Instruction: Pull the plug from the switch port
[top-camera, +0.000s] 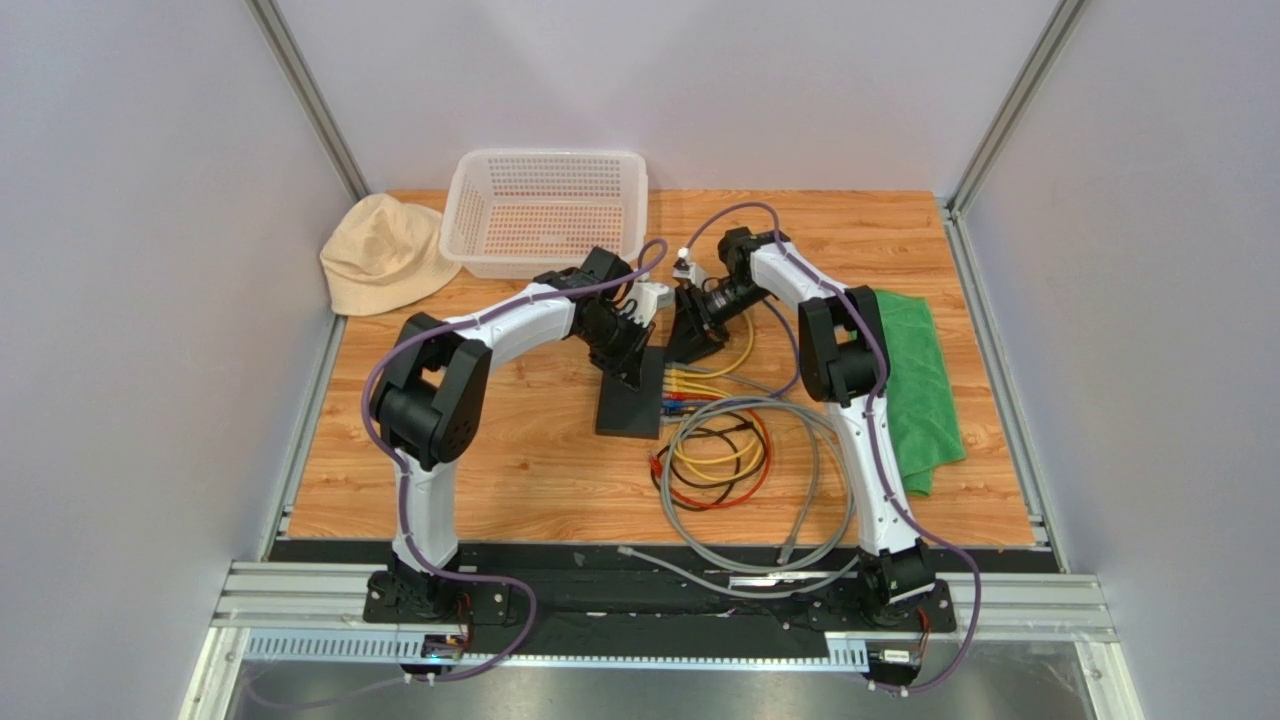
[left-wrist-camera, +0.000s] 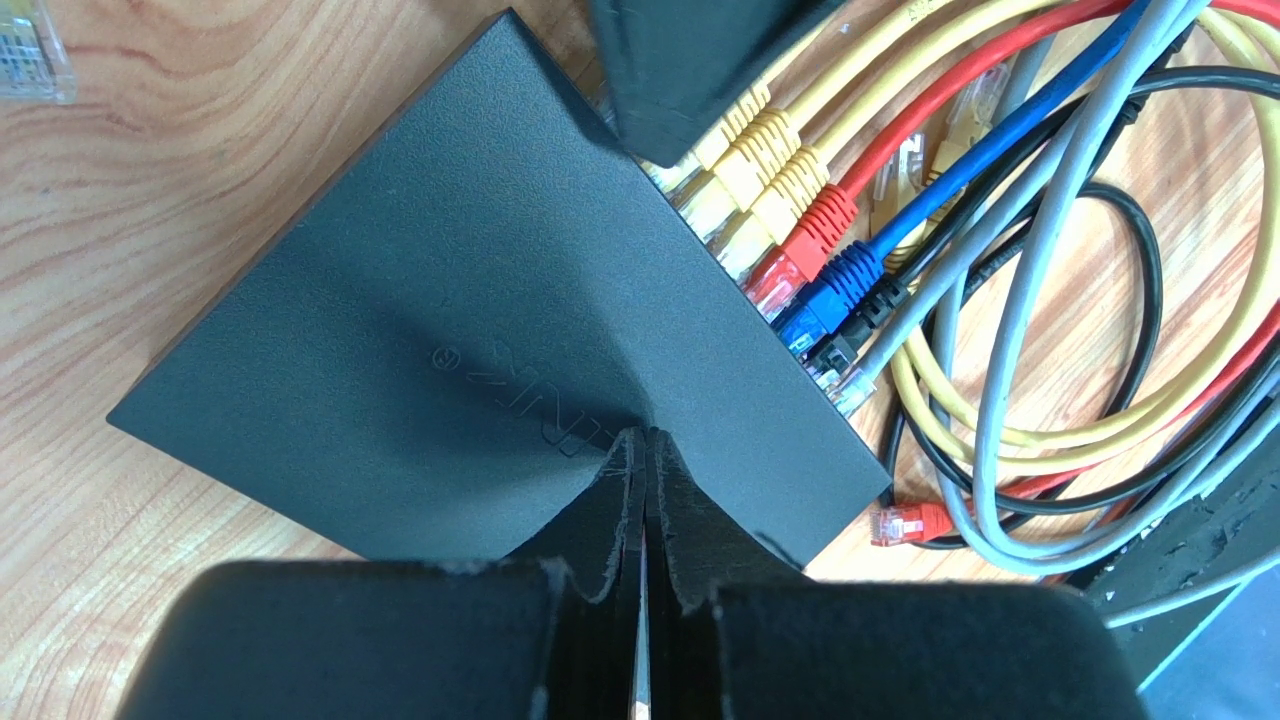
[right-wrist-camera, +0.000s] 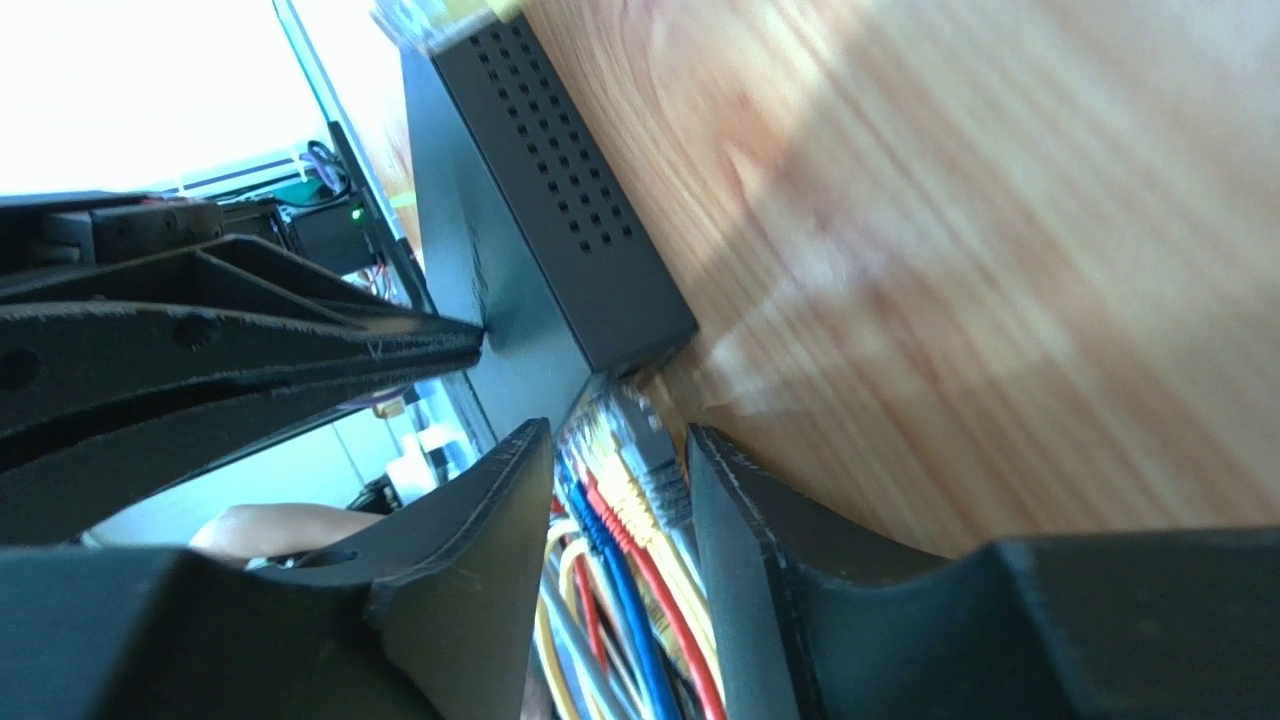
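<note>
The switch (left-wrist-camera: 451, 315) is a flat matte-black box lying on the wooden table, and it also shows as the switch (top-camera: 628, 402) in the top view. Along its port edge sit yellow plugs (left-wrist-camera: 739, 188), a red plug (left-wrist-camera: 804, 240), a blue plug (left-wrist-camera: 842, 282) and a dark one. My left gripper (left-wrist-camera: 649, 438) is shut with nothing between its fingers, and its tips rest on the switch's top face. My right gripper (right-wrist-camera: 616, 443) is open at the port edge. The grey plug (right-wrist-camera: 649, 450) is at its fingers, and the yellow, red and blue plugs lie beyond its fingertips.
A coil of grey, yellow, red and black cables (top-camera: 736, 458) lies right of the switch. A loose red plug (left-wrist-camera: 909, 522) rests by its corner. A white basket (top-camera: 544, 210) and a beige hat (top-camera: 383, 255) stand at the back, and a green cloth (top-camera: 920, 383) lies right.
</note>
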